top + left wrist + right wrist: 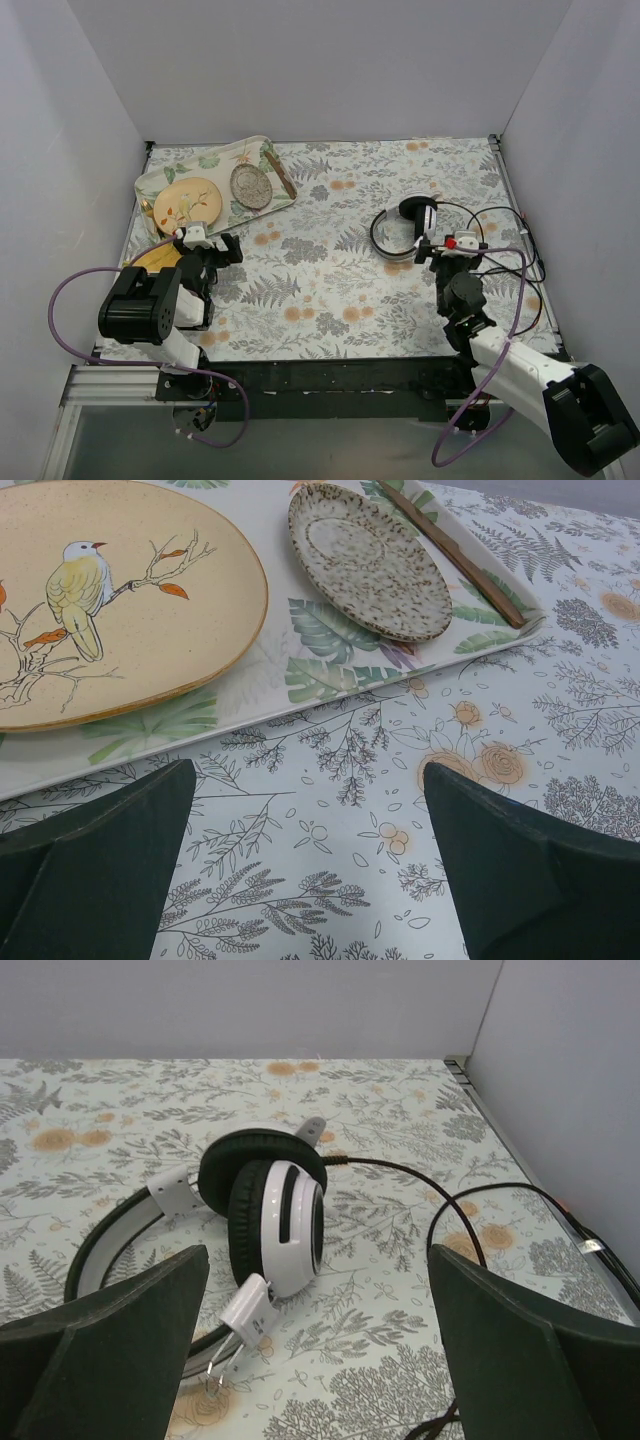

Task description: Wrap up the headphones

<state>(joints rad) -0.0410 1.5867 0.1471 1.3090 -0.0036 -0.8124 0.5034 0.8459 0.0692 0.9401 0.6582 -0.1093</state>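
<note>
While the headphones are lying flat on the right half of the table, their long axis is running diagonally. The ear cups are pointing far-right, and the headband is looping near-left. The cable is trailing toward the right wall. The right gripper is hovering just beside them, jaws spread wide, gripping nothing. The left gripper, equally wide and empty, is hanging near the tray.
</note>
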